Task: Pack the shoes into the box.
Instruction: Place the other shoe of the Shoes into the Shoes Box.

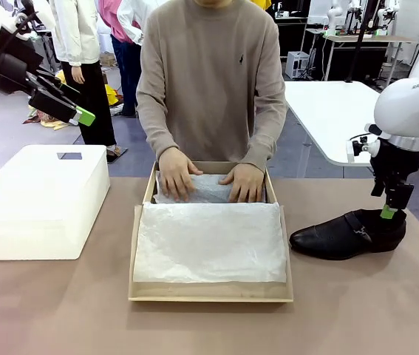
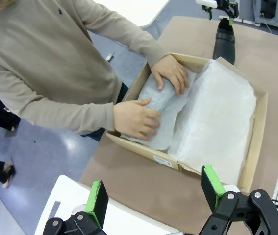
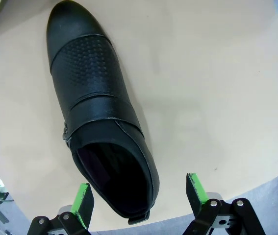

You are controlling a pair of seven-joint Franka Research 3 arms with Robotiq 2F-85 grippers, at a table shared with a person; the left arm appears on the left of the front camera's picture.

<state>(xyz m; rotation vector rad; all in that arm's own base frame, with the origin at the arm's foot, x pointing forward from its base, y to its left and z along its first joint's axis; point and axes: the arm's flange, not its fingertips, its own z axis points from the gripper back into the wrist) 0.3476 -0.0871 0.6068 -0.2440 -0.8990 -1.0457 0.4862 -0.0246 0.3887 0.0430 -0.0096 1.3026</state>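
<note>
My right gripper (image 3: 139, 191) hangs spread above the heel of one black buckled shoe (image 1: 342, 235); my left gripper (image 2: 156, 188) is spread, empty. One cardboard shoebox (image 1: 137, 255); a person's two hands (image 1: 178, 174) press tissue paper (image 1: 209, 244) inside it.

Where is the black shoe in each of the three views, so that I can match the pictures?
Front view: the shoe lies on the table at the right, toe toward the box.
Left wrist view: the shoe is near the top edge, beyond the box.
Right wrist view: the shoe is left of centre, toe up.
Shared landmark: the open right gripper at the shoe's heel.
</note>
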